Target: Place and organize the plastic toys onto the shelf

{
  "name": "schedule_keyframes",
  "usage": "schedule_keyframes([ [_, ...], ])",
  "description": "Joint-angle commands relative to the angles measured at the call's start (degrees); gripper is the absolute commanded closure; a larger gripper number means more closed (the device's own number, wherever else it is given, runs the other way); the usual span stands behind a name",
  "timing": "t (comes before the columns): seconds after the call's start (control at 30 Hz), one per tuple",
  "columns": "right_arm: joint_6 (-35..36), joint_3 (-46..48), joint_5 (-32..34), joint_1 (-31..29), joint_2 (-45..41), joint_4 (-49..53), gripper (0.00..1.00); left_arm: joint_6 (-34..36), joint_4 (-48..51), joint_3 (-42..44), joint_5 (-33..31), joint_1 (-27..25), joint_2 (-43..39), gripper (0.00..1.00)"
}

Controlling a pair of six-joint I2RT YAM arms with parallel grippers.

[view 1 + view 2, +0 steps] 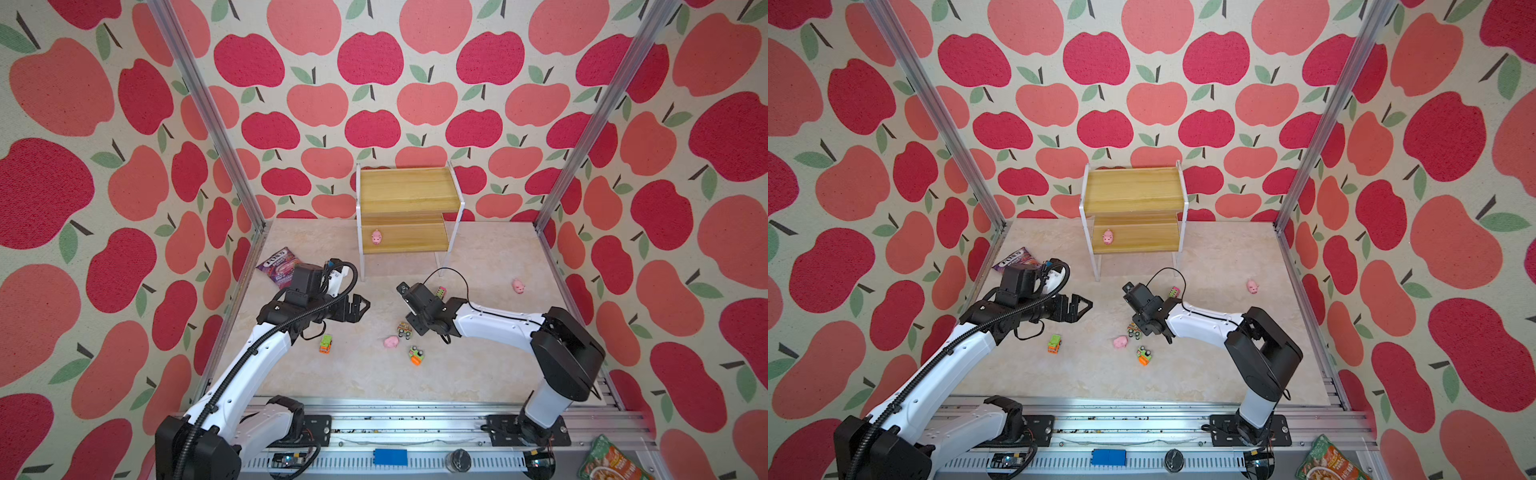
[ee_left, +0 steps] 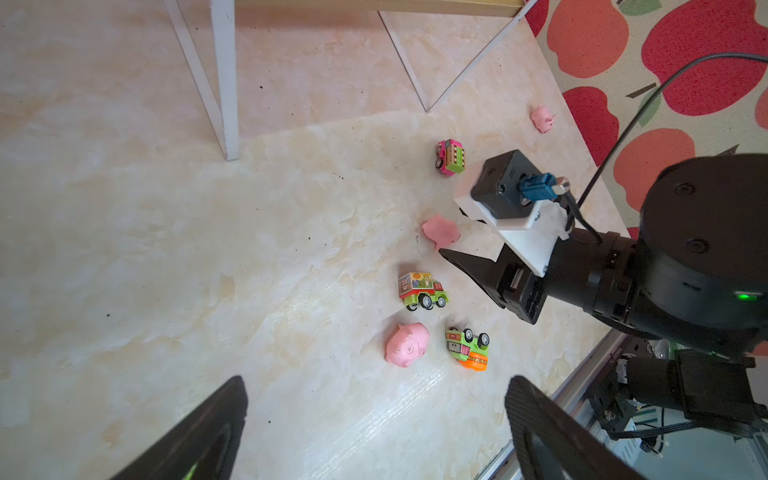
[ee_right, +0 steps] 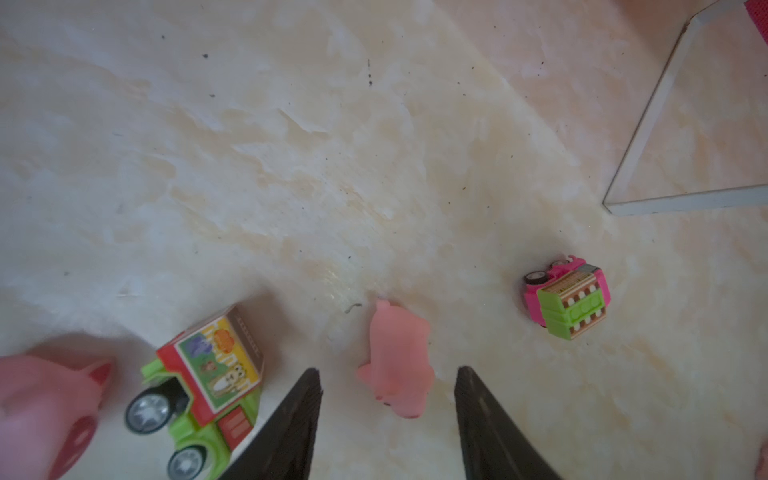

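Note:
The shelf [image 1: 409, 195] stands at the back with one pink pig [image 1: 376, 237] on its lower board. My right gripper [image 3: 386, 374] points down at the floor, open, with a pig [image 3: 397, 361] lying loose between its jaws. A green truck [image 3: 203, 386] is just beside it and a pink vehicle [image 3: 567, 297] lies further off. On the floor I also see another pig [image 1: 391, 342], an overturned green-orange vehicle [image 1: 416, 355], an orange vehicle [image 1: 326, 344] and a far-right pig [image 1: 518, 286]. My left gripper [image 1: 360, 306] hovers open and holds nothing.
A purple candy bag [image 1: 277, 264] lies at the back left behind my left arm. The shelf's white legs [image 2: 226, 83] stand on the floor. Apple-patterned walls close in three sides. A metal rail [image 1: 415, 419] runs along the front edge.

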State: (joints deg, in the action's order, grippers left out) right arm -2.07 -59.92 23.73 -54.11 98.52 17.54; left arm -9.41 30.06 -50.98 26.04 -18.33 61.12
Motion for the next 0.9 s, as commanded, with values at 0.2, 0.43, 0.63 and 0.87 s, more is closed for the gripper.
schedule_keyframes([
  [0.2,3.0,-3.8,3.4,0.1,5.1,4.7,0.49,1.3,-1.0,0.6,0.8,0.2,0.0,0.01],
  [0.43,2.1,-4.9,2.0,2.3,7.2,4.6,0.57,1.3,-1.1,0.5,0.9,0.3,0.5,0.01],
  [0.63,0.6,-4.6,-1.7,4.7,6.7,4.7,0.75,1.3,-1.1,0.5,0.9,0.3,0.5,0.01],
  [0.87,-6.0,-0.5,-9.9,7.0,-1.9,3.0,0.87,1.2,-1.2,0.4,1.3,0.4,0.1,0.01],
])
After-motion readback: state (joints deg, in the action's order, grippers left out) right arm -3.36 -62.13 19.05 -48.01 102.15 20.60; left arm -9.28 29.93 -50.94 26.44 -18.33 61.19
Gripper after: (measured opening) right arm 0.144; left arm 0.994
